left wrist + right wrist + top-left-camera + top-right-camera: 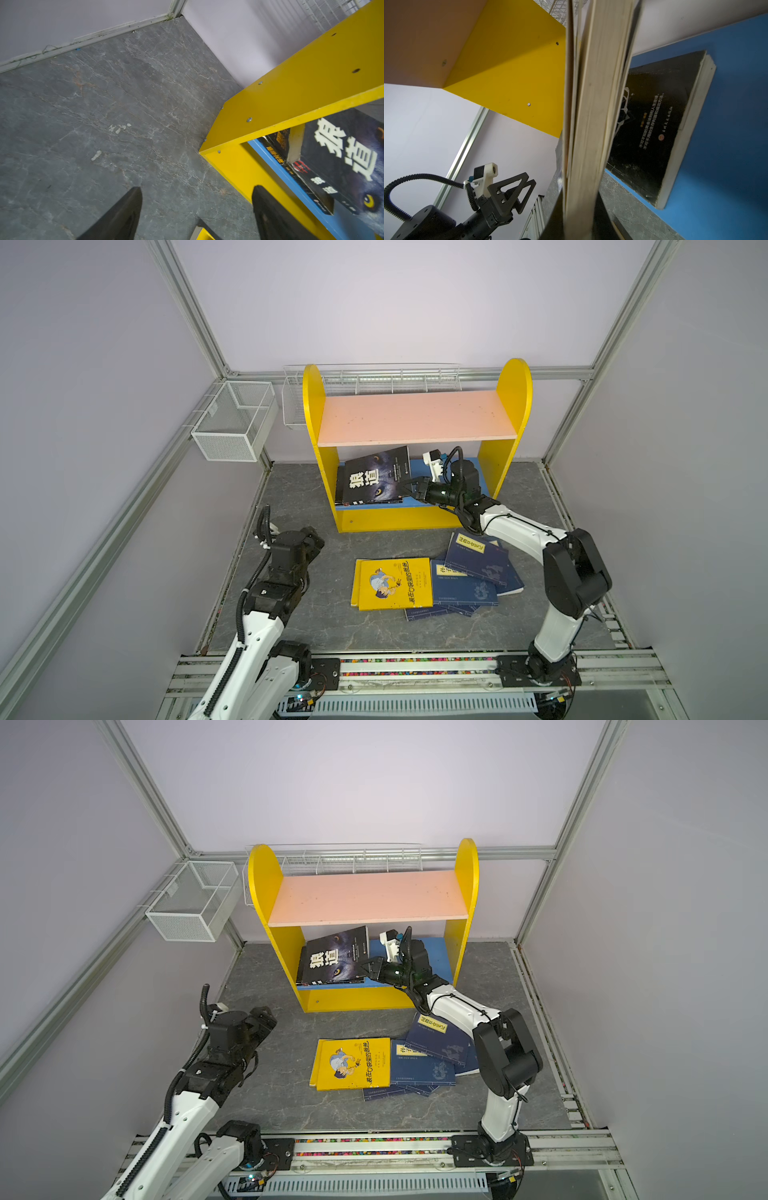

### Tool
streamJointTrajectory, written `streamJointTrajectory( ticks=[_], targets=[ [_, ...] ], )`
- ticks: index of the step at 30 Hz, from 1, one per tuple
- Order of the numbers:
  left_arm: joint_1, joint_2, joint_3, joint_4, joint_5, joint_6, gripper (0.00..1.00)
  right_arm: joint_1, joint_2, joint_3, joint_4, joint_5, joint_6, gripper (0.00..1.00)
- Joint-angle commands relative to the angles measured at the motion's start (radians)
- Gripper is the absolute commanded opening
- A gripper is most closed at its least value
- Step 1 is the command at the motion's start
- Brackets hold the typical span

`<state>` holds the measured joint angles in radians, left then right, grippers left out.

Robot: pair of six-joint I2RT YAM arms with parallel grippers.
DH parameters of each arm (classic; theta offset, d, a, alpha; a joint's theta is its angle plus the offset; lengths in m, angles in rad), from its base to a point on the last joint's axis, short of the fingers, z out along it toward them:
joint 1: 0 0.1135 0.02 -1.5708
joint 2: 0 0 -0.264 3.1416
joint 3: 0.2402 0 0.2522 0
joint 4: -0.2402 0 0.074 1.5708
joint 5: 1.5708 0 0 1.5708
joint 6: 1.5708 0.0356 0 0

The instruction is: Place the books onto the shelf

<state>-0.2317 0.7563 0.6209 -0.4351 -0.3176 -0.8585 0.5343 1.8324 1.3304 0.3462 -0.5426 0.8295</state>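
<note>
The shelf (pixel 313 406) (pixel 259 886) stands at the back, its pink board (pixel 415 416) bare. A black book with a wolf's eye (pixel 372 477) (pixel 336 957) leans tilted in the lower compartment, and my right gripper (pixel 409 485) (pixel 368 965) (pixel 579 207) is shut on its edge. Under it another black book (pixel 654 124) (pixel 276 151) lies flat on the blue board (pixel 726 104). Yellow books (pixel 392 583) (pixel 353 1063) and several navy books (pixel 478 568) (pixel 432 1052) lie on the floor. My left gripper (pixel 316 537) (pixel 266 1019) (pixel 197 188) is open and empty, left of the shelf.
A white mesh basket (pixel 232 423) (pixel 191 907) hangs on the left wall, and a wire rack (pixel 374 379) runs behind the shelf. The grey stone floor (pixel 104 104) is bounded by aluminium frame rails (pixel 415 664). The yellow side panel (pixel 291 93) is close to my left fingers.
</note>
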Motion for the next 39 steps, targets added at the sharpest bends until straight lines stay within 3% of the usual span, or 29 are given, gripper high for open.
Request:
streamJointTrajectory(
  ticks=[1, 25, 28, 34, 39],
  targets=[
    [0.000, 0.030, 0.010, -0.047, -0.037, -0.020, 0.83, 0.012, 0.026, 0.075, 0.049, 0.007, 0.002, 0.08],
    [0.000, 0.081, -0.013, -0.048, -0.007, -0.013, 0.84, 0.040, 0.180, 0.185, 0.056, 0.025, 0.081, 0.14],
    [0.000, 0.081, -0.013, -0.049, -0.007, -0.013, 0.84, 0.044, 0.179, 0.196, 0.006, 0.041, 0.059, 0.23],
    [0.001, 0.084, -0.012, -0.044, 0.000, -0.016, 0.84, 0.064, 0.157, 0.264, -0.211, 0.126, -0.064, 0.58],
    [0.000, 0.087, -0.008, -0.044, 0.004, -0.018, 0.84, 0.085, 0.150, 0.346, -0.427, 0.218, -0.188, 0.72]
  ],
)
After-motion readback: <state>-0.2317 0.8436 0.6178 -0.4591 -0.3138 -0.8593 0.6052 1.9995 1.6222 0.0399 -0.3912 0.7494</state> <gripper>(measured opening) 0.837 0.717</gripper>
